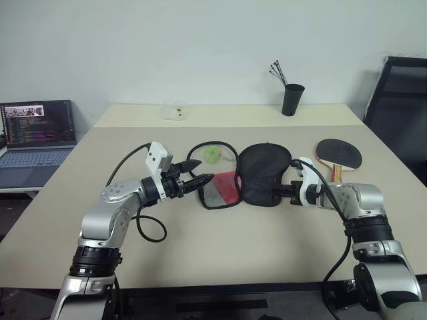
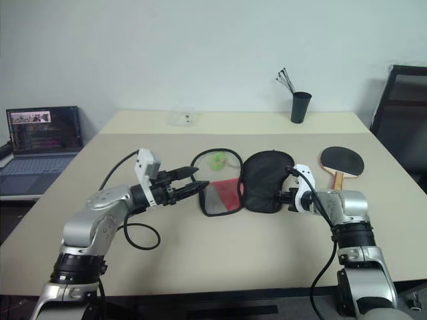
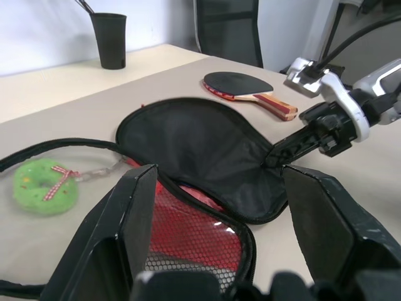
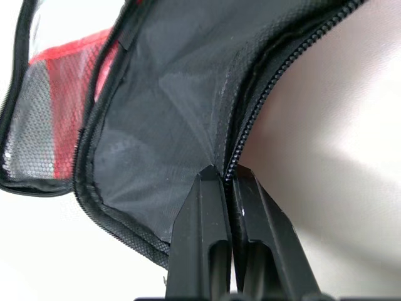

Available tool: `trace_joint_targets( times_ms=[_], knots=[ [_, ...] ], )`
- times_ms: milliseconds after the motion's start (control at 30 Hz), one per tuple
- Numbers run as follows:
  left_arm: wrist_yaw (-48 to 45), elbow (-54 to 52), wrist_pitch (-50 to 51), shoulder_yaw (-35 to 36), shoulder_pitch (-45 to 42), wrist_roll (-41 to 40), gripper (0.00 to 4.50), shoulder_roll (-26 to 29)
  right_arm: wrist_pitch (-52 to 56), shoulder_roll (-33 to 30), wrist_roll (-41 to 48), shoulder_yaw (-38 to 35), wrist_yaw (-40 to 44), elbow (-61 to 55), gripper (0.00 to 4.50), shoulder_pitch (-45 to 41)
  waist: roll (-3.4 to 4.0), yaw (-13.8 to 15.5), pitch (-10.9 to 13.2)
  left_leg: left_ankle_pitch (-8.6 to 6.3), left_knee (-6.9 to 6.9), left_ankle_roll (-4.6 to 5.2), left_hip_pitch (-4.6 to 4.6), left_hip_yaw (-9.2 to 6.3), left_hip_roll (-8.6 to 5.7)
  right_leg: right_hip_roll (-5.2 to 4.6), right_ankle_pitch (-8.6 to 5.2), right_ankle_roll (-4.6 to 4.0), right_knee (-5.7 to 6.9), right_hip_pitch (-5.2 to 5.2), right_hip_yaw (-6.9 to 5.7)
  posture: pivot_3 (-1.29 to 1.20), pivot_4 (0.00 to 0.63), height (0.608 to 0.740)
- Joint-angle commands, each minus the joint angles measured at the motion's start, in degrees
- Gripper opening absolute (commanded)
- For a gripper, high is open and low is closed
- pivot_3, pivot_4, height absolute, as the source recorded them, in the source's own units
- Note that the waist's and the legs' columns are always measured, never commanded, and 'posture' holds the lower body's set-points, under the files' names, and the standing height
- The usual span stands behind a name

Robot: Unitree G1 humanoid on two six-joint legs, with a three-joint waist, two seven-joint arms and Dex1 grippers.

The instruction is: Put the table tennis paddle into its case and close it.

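Case (image 1: 263, 175), lettering unreadable

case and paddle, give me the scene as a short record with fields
case: unzipped, black flap spread flat on the table, red mesh half beside it
table tennis paddle: on the table beyond the right gripper, outside the case
right gripper: shut on the case rim at the zipper
left gripper: open, at the red mesh half, holding nothing
green ring toy: inside the case's open rim
black cup: at far table edge
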Motion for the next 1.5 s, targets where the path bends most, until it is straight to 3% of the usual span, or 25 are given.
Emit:
trace_joint_targets(
  times_ms=[33, 133, 233, 600, 833, 1067, 1500],
  knots=[
    [0.07, -0.51, -1.40, 0.36, -1.05, 0.16, 3.42, -0.20, -2.87, -0.89, -1.47, 0.64, 2.70, 2.21, 0.05, -2.77, 0.00, -0.01, 0.00, 0.00, 0.00, 0.00, 0.00, 0.00, 0.00, 0.00, 0.00, 0.00, 0.00, 0.00, 0.00, 0.00, 0.150, 0.740],
    [0.38, -0.64, -1.68, 0.43, -0.83, 0.27, 3.42, -0.30, -5.66, -1.10, -3.20, 1.00, 3.93, 5.11, 0.05, -3.74, 0.00, -0.02, 0.00, 0.00, 0.00, 0.00, 0.00, 0.01, 0.01, 0.00, 0.00, 0.00, 0.01, 0.00, 0.01, 0.00, 0.150, 0.740],
    [0.66, -0.80, -1.75, 0.39, -0.69, 0.26, 3.42, -0.45, -8.39, -1.48, -4.94, 0.95, 4.35, 7.87, 0.70, -4.80, 0.00, 0.04, 0.00, 0.00, 0.00, 0.00, 0.00, 0.00, 0.01, 0.00, 0.00, 0.00, 0.01, 0.00, 0.00, 0.00, 0.150, 0.740],
    [1.07, -0.45, -1.85, -0.06, -1.44, 0.92, 3.42, -1.73, -10.75, -5.64, -7.95, 1.82, 9.49, 6.01, 4.49, -4.69, 0.01, 0.08, 0.01, 0.00, 0.01, 0.00, 0.00, 0.02, 0.00, -0.02, 0.00, 0.00, 0.01, 0.00, 0.01, 0.00, 0.150, 0.740],
    [1.21, -0.51, -2.11, -0.60, -0.94, 2.16, 3.42, -1.77, -13.93, -8.07, -8.25, -7.48, 0.46, -1.10, 4.49, -2.19, 0.02, 0.13, 0.02, 0.00, 0.00, 0.00, 0.00, 0.03, 0.01, -0.02, 0.00, 0.00, 0.00, -0.01, 0.01, 0.00, 0.150, 0.740],
    [-1.65, 2.02, -3.11, -3.02, -2.79, 2.97, 3.42, -2.58, -17.29, -6.02, -14.74, -13.43, -20.38, 3.81, 4.49, -0.61, 0.01, 0.11, 0.02, 0.00, 0.00, -0.01, 0.01, 0.11, -0.03, -0.10, 0.00, 0.00, 0.00, -0.01, 0.08, 0.00, 0.150, 0.740],
    [-4.22, 4.79, -5.18, -4.98, -5.20, 4.17, 3.42, -3.66, -34.09, -1.71, -18.53, -11.22, -24.63, 27.28, 4.49, -8.19, 0.03, -0.38, 0.02, 0.00, -0.08, 0.00, 0.06, 0.58, 0.00, 0.00, 0.01, 0.01, 0.05, -0.20, 0.59, 0.00, 0.150, 0.740]
  ],
)
